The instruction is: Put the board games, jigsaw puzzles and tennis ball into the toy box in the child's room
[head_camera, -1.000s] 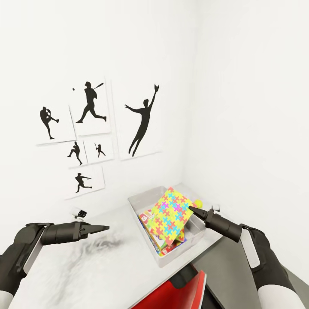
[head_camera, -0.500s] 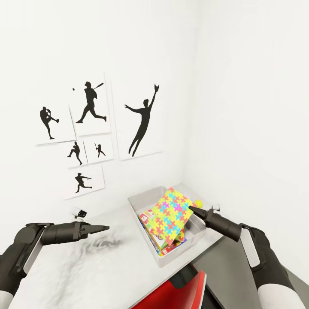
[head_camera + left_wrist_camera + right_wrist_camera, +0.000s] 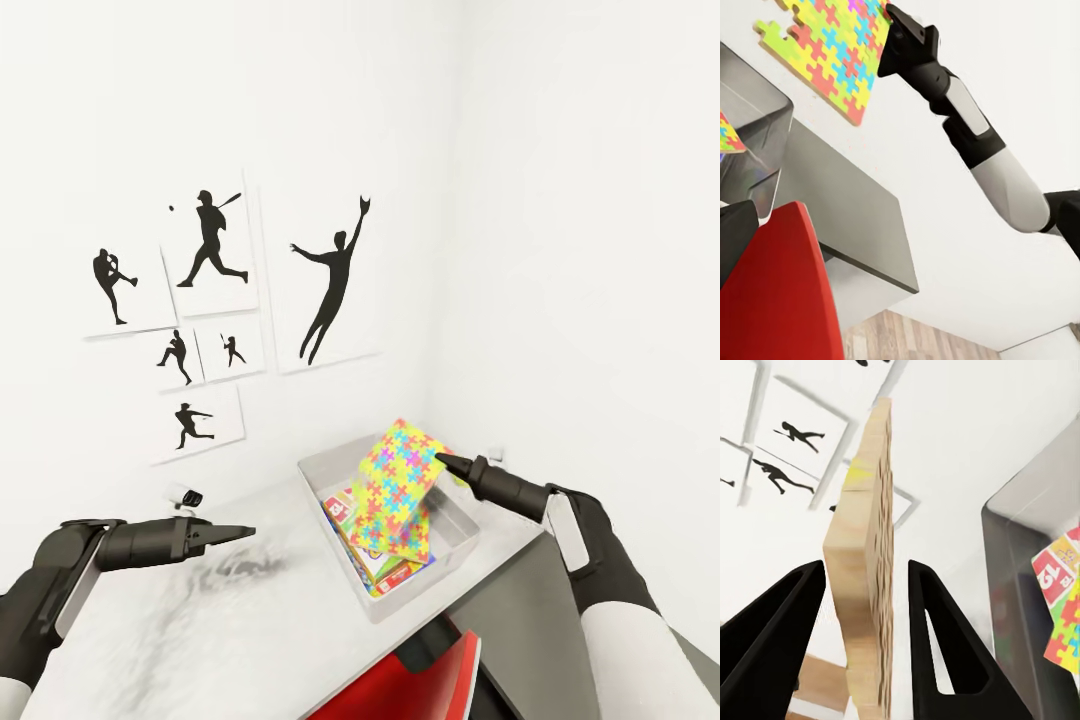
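Holding my right gripper (image 3: pixel 441 460) clamped on the puzzle (image 3: pixel 398 486) above the box (image 3: pixel 372 601), left gripper (image 3: pixel 245 532) at 9 o'clock, fingers wide open.

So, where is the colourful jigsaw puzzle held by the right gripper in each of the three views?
Head view: the jigsaw puzzle is at centre-right, tilted above the toy box, at the right gripper.
Left wrist view: its coloured face is at the picture's upper left.
Right wrist view: its wooden edge stands between the two fingers.
Shared landmark: the grey toy box.
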